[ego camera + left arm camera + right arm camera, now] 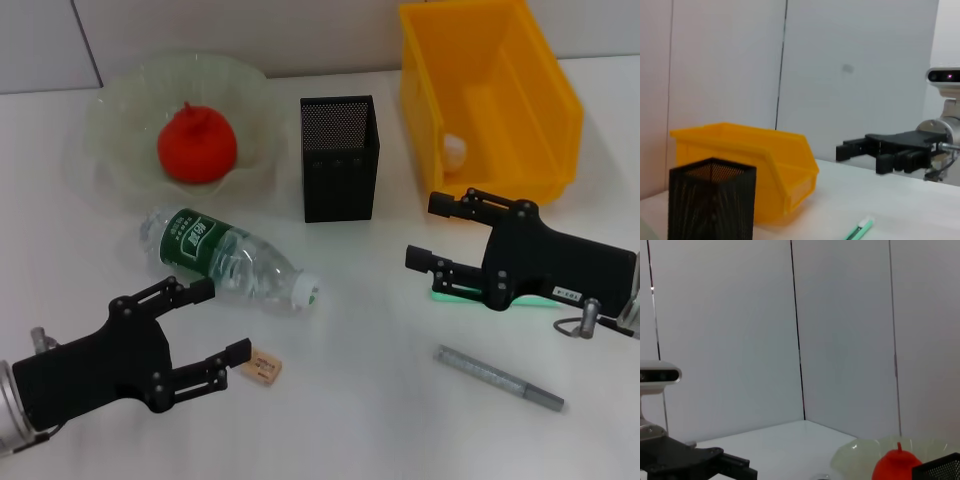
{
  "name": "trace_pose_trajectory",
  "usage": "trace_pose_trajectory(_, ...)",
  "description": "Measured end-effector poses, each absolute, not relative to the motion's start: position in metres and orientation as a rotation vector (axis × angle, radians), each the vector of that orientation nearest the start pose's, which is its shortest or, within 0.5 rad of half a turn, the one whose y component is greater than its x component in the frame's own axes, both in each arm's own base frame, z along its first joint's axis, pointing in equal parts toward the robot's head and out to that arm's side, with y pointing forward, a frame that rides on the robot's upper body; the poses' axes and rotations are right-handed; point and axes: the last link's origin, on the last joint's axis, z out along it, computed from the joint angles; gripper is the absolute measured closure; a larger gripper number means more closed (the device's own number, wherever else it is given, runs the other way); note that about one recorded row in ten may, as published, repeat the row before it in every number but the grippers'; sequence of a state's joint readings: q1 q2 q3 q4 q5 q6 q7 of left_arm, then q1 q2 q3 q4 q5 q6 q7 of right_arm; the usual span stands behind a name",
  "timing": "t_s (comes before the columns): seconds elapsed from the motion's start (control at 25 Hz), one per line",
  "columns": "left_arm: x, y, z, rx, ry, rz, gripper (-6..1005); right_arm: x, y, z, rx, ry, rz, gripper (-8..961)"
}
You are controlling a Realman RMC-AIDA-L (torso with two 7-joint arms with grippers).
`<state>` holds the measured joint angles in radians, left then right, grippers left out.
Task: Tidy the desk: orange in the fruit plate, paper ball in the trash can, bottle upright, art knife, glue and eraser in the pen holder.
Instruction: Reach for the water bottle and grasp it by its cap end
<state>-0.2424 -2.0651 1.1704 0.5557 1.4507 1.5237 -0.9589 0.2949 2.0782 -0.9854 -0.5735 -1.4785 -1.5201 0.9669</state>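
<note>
The orange (pixel 197 145) sits in the glass fruit plate (pixel 120 120) at the back left. The bottle (pixel 225 258) lies on its side, white cap towards the right. My left gripper (pixel 222 320) is open just in front of it, near the small tan eraser (pixel 262 367). A white paper ball (pixel 455 150) lies inside the yellow trash can (pixel 485 95). The black mesh pen holder (pixel 340 158) stands between plate and can. My right gripper (pixel 428 230) hovers open over the green art knife (pixel 470 297). The grey glue stick (pixel 498 378) lies in front of it.
In the left wrist view the pen holder (pixel 712 205), trash can (pixel 755 160), art knife (pixel 859 230) and right gripper (pixel 860 150) show. The right wrist view shows the plate (pixel 865 460), orange (pixel 897 465) and left gripper (pixel 735 465). White walls stand behind the table.
</note>
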Motion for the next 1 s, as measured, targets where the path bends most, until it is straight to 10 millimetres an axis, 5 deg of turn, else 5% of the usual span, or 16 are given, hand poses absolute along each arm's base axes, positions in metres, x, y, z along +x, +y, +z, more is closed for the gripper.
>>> trace_pose_trajectory(0.28, -0.275, 0.262, -0.033, -2.67, -0.261, -0.882, 201, 0.3, 0.267, -0.02, -2.511, 0.423, 0.886, 243)
trace_pose_trajectory(0.32, -0.256, 0.281, -0.027, -2.705, -0.09, -0.804, 202, 0.304, 0.263, -0.021, -2.51, 0.431, 0.877, 243)
trace_pose_trajectory(0.48, -0.247, 0.29, -0.024, -2.722, -0.014, -0.748, 202, 0.312, 0.253, -0.023, -2.497, 0.434, 0.856, 243)
trace_pose_trajectory(0.56, -0.207, 0.316, -0.02, -2.814, 0.219, -0.537, 203, 0.316, 0.246, -0.024, -2.496, 0.45, 0.854, 243)
trace_pose_trajectory(1.0, -0.166, 0.33, -0.037, -2.921, 0.51, -0.14, 205, 0.328, 0.231, -0.024, -2.483, 0.516, 0.834, 243)
